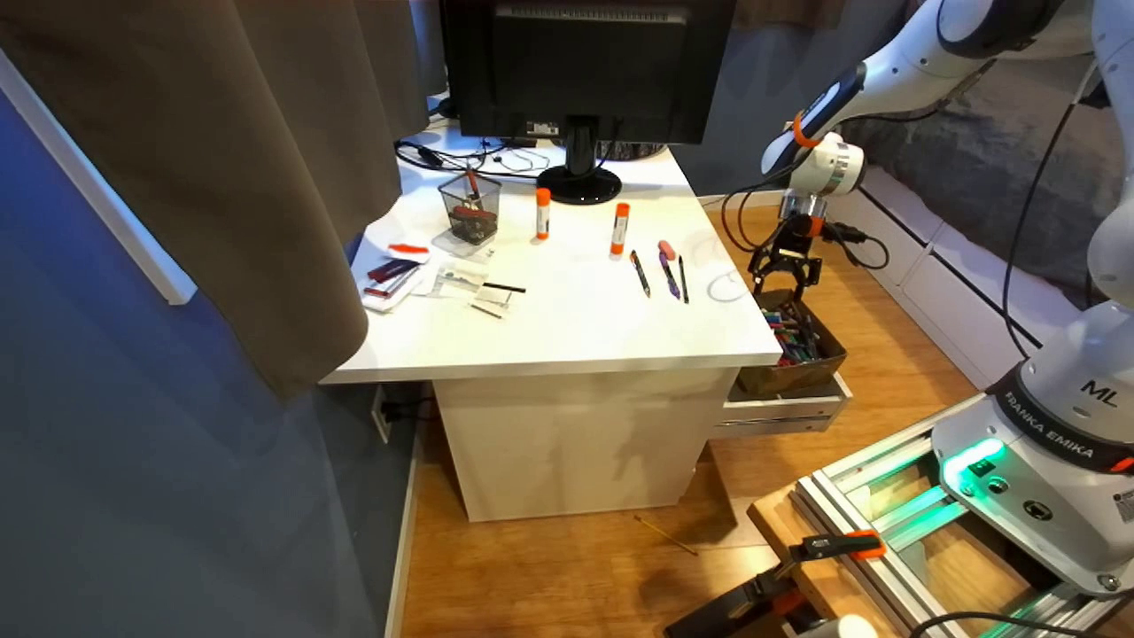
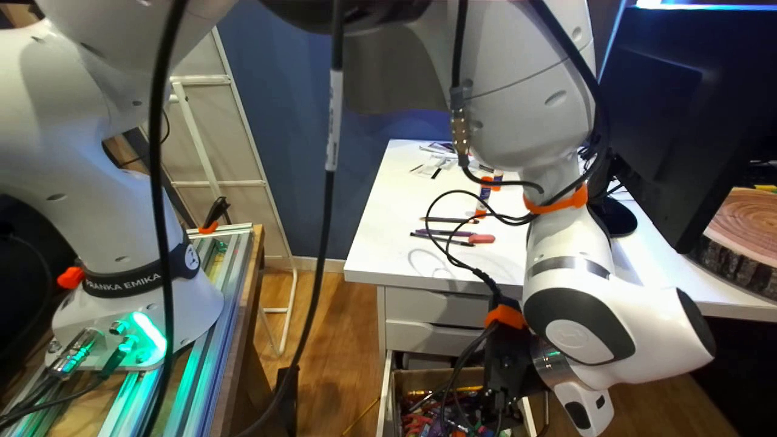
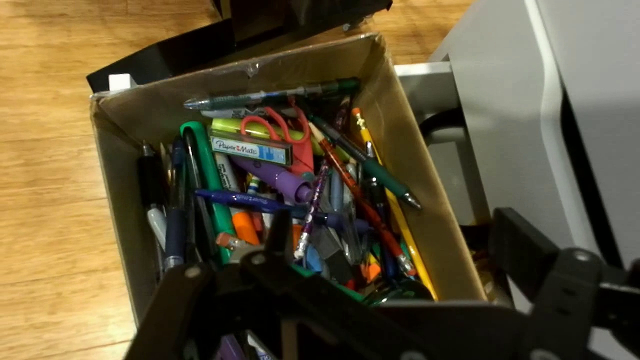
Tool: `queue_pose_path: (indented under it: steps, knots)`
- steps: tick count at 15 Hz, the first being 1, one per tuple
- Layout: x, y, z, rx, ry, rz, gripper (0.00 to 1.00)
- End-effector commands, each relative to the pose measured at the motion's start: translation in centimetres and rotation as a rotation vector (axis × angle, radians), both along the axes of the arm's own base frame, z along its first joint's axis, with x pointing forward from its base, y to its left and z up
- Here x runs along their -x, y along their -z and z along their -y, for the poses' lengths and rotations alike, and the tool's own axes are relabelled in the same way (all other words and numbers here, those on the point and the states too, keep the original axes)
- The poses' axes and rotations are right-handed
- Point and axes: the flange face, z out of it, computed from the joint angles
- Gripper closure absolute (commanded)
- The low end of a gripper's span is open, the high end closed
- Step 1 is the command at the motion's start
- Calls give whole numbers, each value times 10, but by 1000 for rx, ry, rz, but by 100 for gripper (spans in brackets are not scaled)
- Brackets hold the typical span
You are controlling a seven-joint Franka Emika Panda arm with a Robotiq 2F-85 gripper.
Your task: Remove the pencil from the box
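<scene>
The box is a brown cardboard box (image 3: 435,215) full of pens and pencils, set in an open white drawer (image 1: 780,415). It also shows in an exterior view (image 2: 419,377). Inside lie a dark purple pencil (image 3: 312,210), a dark red pencil (image 3: 367,207) and a yellow pencil (image 3: 407,232) along the side wall. I cannot tell which is the task's pencil. My gripper (image 3: 400,240) is open and empty, pointing down over the box (image 1: 760,379). One finger is over the contents, the other beyond the box's side wall. The gripper hides the box's near part.
The white table (image 1: 567,332) overhangs beside the drawer. Pens (image 1: 640,273), a pink eraser (image 1: 666,250) and orange-capped sticks (image 1: 620,229) lie or stand on it. A monitor (image 1: 585,80) stands at the back. A black object (image 3: 185,55) lies beside the box. A yellow pencil (image 1: 666,535) lies on the floor.
</scene>
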Motion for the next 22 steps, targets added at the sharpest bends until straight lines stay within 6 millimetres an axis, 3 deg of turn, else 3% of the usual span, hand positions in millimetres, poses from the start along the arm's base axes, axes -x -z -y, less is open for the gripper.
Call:
queue_pose_path:
  steps: [1, 4, 5, 10, 16, 18, 22]
  knots:
    - [-4, 33, 12, 16, 117, 7, 0]
    - [3, 52, 27, 73, 147, 72, 0]
    - [3, 42, 15, 52, 93, 32, 0]
    - [7, 51, 26, 75, 119, 58, 0]
    - [12, 72, 12, 85, 122, 7, 0]
    - [14, 76, 11, 82, 136, -2, 26]
    - [16, 82, 17, 95, 175, -8, 54]
